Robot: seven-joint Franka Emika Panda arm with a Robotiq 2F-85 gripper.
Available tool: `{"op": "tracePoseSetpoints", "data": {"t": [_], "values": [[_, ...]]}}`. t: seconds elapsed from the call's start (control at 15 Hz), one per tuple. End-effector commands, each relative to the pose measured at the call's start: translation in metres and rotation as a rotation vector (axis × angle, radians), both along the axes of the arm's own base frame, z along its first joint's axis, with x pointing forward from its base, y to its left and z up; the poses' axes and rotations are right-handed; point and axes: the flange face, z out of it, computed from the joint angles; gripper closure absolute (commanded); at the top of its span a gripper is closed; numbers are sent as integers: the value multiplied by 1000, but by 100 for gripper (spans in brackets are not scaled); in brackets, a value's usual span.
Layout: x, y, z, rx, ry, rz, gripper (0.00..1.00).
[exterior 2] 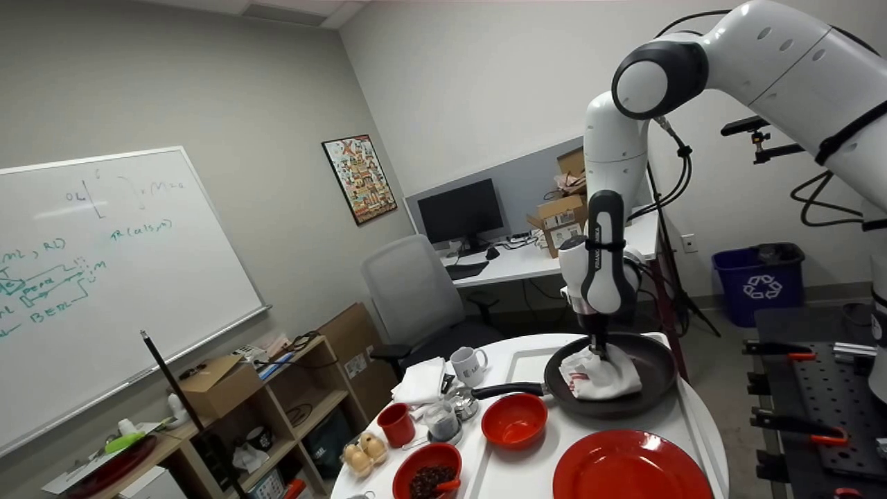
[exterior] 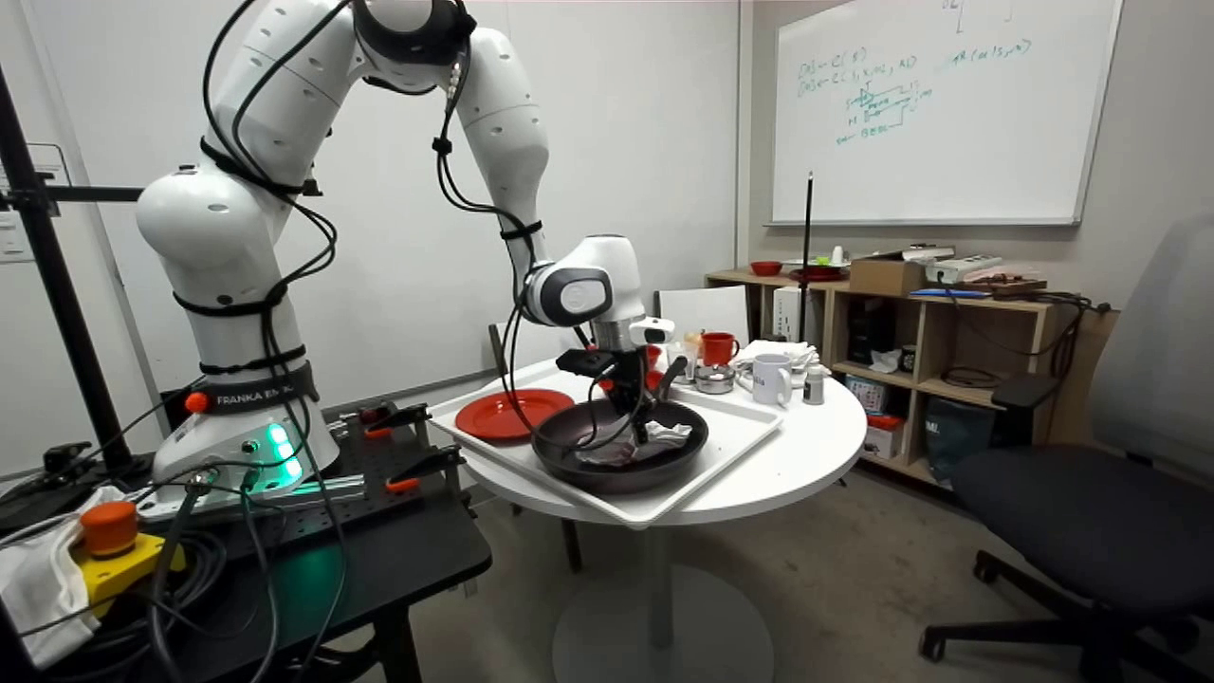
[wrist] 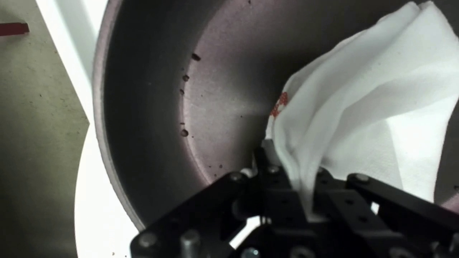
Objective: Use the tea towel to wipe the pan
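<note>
The tea towel is white with red marks; it lies bunched in the pan in both exterior views (exterior: 669, 434) (exterior 2: 603, 380) and fills the right of the wrist view (wrist: 373, 96). The dark round pan (exterior: 621, 481) stands on a white tray; it also shows in an exterior view (exterior 2: 657, 364) and in the wrist view (wrist: 218, 96). My gripper (wrist: 296, 161) is shut on a fold of the towel, pointing down inside the pan, and shows in both exterior views (exterior: 639, 432) (exterior 2: 597, 350). Small dark specks (wrist: 184, 133) lie along the pan's inner edge. The towel hides part of the pan floor.
A red plate (exterior: 507, 415) and a red bowl (exterior 2: 514, 421) stand beside the pan on the tray (exterior: 744, 436). The pan handle (exterior 2: 509, 390) points toward a white mug (exterior 2: 468, 366), folded white cloth (exterior 2: 419, 381), red mug (exterior 2: 397, 424) and eggs (exterior 2: 364, 454).
</note>
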Motion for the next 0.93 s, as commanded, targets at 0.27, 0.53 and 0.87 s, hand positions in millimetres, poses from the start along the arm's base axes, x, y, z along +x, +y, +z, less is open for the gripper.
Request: {"op": "tracePoseSetpoints", "data": {"t": [0.27, 0.53, 0.87], "values": [[23, 14, -2, 11, 26, -41, 95], [31, 28, -10, 13, 47, -43, 95], [35, 49, -20, 15, 64, -22, 95]]}}
